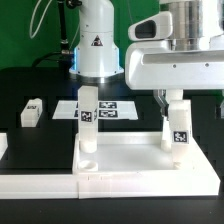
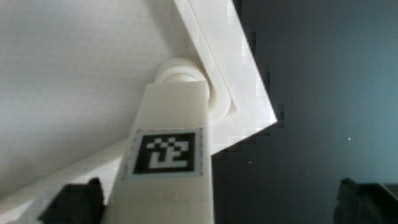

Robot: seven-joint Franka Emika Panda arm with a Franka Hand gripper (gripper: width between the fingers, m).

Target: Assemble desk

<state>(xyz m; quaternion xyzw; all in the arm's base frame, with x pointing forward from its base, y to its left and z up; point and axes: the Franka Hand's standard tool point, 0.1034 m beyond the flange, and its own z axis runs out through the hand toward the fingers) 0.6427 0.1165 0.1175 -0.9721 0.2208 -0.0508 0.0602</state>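
Note:
The desk top (image 1: 130, 165), a white tray with a raised rim, lies at the front of the table. Three white tagged legs stand upright in it, one at the exterior view's left (image 1: 88, 115) and two at the right (image 1: 178, 125). My gripper (image 1: 172, 98) hangs just over one of the right legs. In the wrist view that leg (image 2: 169, 150) sits in a corner of the desk top (image 2: 71, 70). It lies between my fingertips (image 2: 71, 202), close to one and far from the other. The gripper (image 2: 217, 205) is open and holds nothing.
A loose white leg (image 1: 32, 112) lies on the black table at the exterior view's left. The marker board (image 1: 108, 110) lies behind the desk top. The arm's white base (image 1: 98, 45) stands at the back. A white piece (image 1: 3, 146) shows at the far left edge.

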